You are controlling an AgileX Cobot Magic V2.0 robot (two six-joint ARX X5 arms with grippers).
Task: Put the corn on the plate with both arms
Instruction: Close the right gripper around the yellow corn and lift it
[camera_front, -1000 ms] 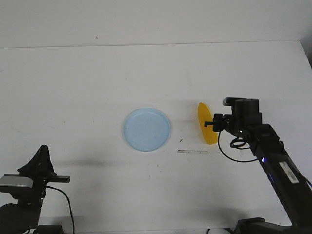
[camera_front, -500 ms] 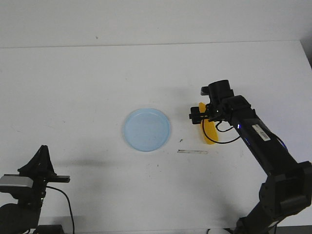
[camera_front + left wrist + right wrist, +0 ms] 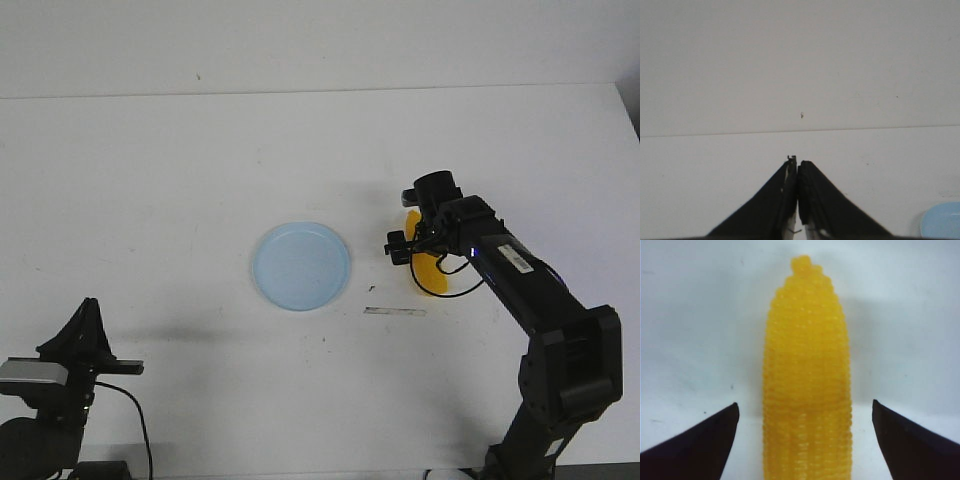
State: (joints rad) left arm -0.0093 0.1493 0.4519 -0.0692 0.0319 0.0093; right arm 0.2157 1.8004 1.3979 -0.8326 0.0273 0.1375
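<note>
The yellow corn lies on the white table right of the pale blue plate. My right gripper hangs directly over the corn, jaws open. In the right wrist view the corn runs lengthwise between the two spread black fingertips, with a gap on each side; my right gripper does not touch it. My left gripper rests at the front left, far from the plate. In the left wrist view my left gripper has its jaws pressed together and empty.
A thin grey strip lies on the table just in front of the corn. A small edge of the plate shows in the left wrist view. The table's far edge meets the wall behind.
My right arm has swung left and forward, so the gripper went from beside the corn's right to directly above it. The corn, plate and left arm have not moved.
</note>
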